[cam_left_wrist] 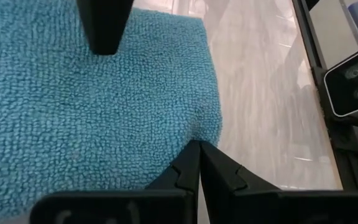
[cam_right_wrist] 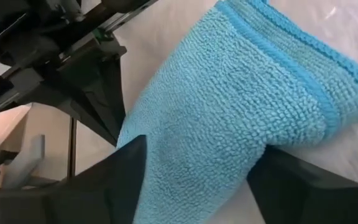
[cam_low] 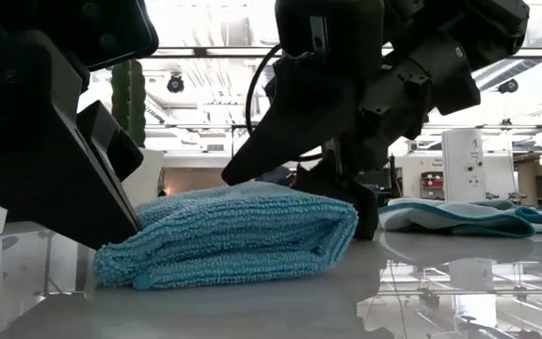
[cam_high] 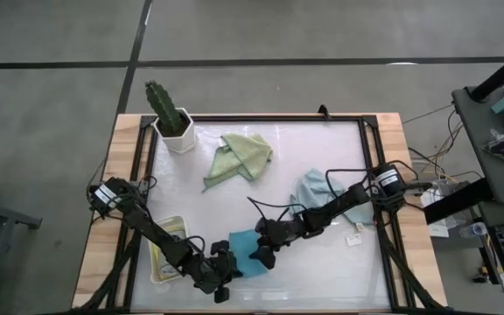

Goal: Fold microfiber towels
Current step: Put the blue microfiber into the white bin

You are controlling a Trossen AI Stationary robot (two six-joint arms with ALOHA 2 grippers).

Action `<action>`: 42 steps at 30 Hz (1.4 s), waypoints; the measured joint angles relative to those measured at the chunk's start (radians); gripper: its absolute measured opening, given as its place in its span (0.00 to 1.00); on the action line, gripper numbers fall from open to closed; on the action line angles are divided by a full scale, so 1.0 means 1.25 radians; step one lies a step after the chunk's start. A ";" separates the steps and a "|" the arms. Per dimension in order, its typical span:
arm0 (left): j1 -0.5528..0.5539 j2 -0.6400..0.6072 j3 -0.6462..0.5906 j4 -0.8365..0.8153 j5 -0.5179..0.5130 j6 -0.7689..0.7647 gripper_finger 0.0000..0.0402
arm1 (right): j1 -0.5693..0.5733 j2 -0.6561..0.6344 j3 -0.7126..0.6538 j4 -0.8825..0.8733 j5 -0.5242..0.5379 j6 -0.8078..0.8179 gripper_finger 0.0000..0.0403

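Teal towel: folded into a thick pad (cam_high: 243, 245), lying on the desk (cam_high: 322, 149) at the near edge, a little left of middle; in the low view (cam_low: 243, 235) its layers are stacked, with the rounded fold at the right end.
Left pincer: (cam_high: 224, 278) at the near left of the teal towel, fingers pressed together, nothing gripped; in its wrist view the joined tips (cam_left_wrist: 199, 163) rest at the towel's edge.
Right pincer: (cam_high: 265, 249) at the right end of the teal towel, fingers spread wide, one on each side of the folded cloth (cam_right_wrist: 229, 124); they straddle it without squeezing it.
Pale blue towel: loose heap (cam_high: 315, 194) right of middle, partly under the right arm.
Sage green towel: rumpled, roughly folded (cam_high: 239, 156), far side of the desk, near the middle.
Yellow towel: only partly seen in the white tray (cam_high: 157, 255) at the near left, under the left arm.
Plant: cactus in a white pot (cam_high: 175, 127) at the far left corner.
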 joint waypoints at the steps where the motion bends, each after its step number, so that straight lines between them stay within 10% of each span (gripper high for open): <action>1: 0.000 0.000 0.000 0.000 0.000 0.000 0.00 | 0.000 0.000 0.000 0.001 0.004 -0.001 0.55; 11: 0.001 -0.004 0.000 -0.008 -0.001 0.000 0.00 | 0.001 0.001 0.000 0.016 0.029 -0.132 0.05; 19: -0.004 -0.085 0.000 -0.076 -0.002 0.000 0.00 | 0.007 -0.067 -0.020 0.013 0.040 -0.290 0.04; 31: -0.009 -0.248 -0.017 -0.090 -0.102 -0.006 0.03 | 0.112 -0.257 -0.190 0.154 0.283 -0.562 0.03; 42: 0.021 -0.275 -0.023 -0.023 -0.145 -0.073 0.47 | 0.153 -0.274 -0.226 0.276 0.295 -0.705 0.03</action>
